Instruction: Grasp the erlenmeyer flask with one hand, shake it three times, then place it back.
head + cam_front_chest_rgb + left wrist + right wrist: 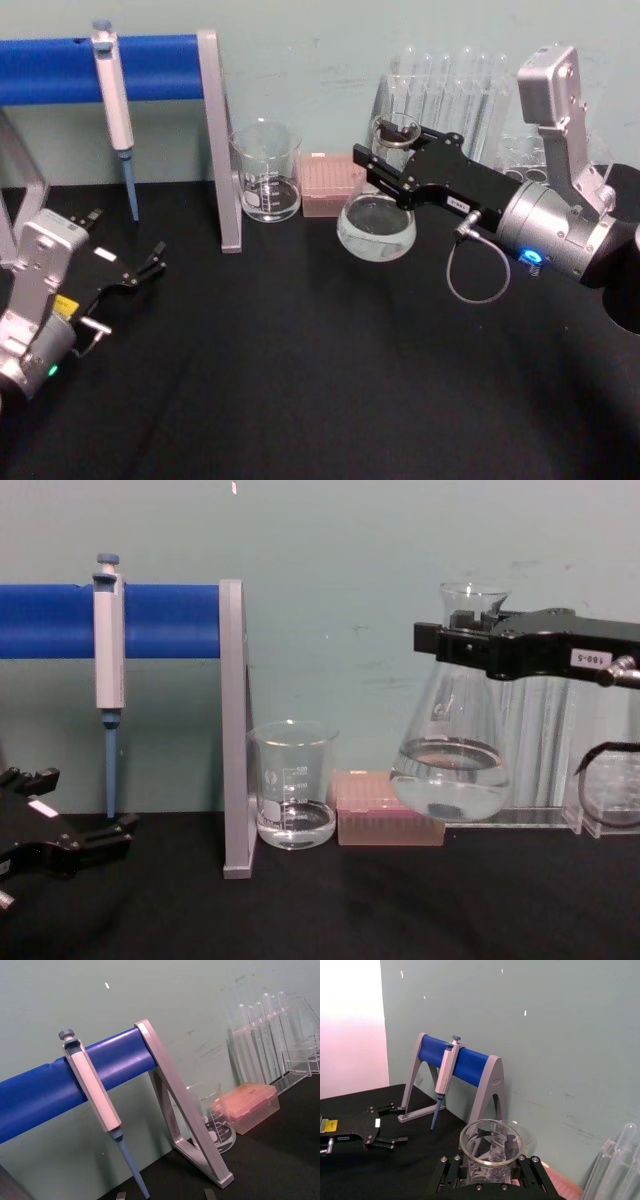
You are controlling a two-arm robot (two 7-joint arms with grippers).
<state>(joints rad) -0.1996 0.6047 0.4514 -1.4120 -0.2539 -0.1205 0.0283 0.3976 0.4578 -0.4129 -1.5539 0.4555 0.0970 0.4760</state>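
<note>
Flask [450, 760] off bench [320, 910], neck pinched in right pincer [462, 640]. Shake w/ short wrist strokes, keep upright, liquid low; left pincer [145, 263] parked at left, spread.

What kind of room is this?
Most likely a science lab. The right pincer holds a flask of clear liquid by its neck, near test tubes, a beaker and a pipette hanging on a blue stand. The left pincer sits open, far left.

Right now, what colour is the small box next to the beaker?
The box is pale pink; the chest view shows it best.
</note>
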